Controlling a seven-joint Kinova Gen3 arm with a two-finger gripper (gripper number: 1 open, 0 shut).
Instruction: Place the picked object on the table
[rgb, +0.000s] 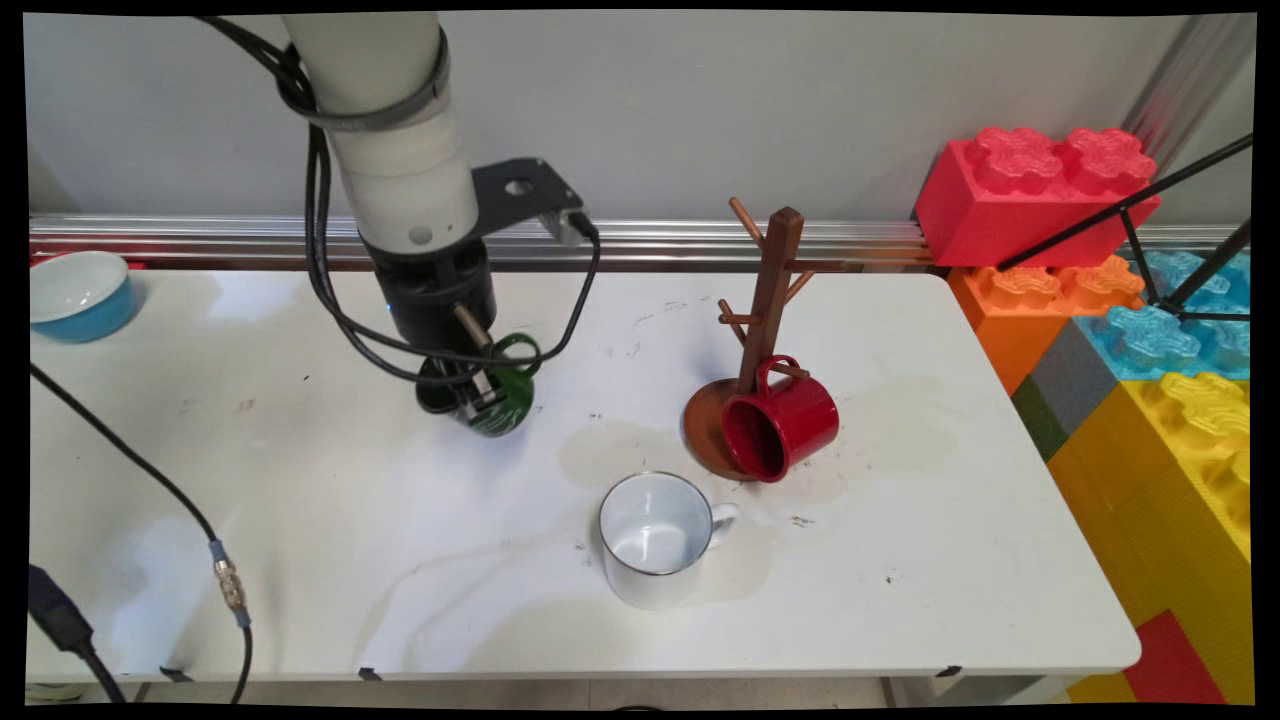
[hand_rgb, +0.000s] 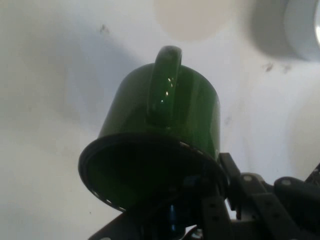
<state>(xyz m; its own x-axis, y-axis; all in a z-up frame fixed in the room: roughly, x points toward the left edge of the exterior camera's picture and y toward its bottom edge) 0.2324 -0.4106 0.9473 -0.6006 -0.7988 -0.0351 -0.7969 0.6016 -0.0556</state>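
Note:
My gripper (rgb: 478, 398) hangs over the table's middle left, shut on the rim of a green mug (rgb: 502, 392). The mug is tilted, its handle pointing up and to the right in the main view. In the hand view the green mug (hand_rgb: 160, 130) fills the centre, its dark opening facing the camera and the handle on top, with my gripper (hand_rgb: 200, 200) pinching the rim at its lower right. The mug seems to be lifted slightly off the table.
A wooden mug tree (rgb: 762, 330) stands right of centre with a red mug (rgb: 780, 420) hanging low on it. A white mug (rgb: 657, 538) stands upright near the front. A blue bowl (rgb: 75, 295) sits far left. Big toy bricks (rgb: 1100, 300) line the right.

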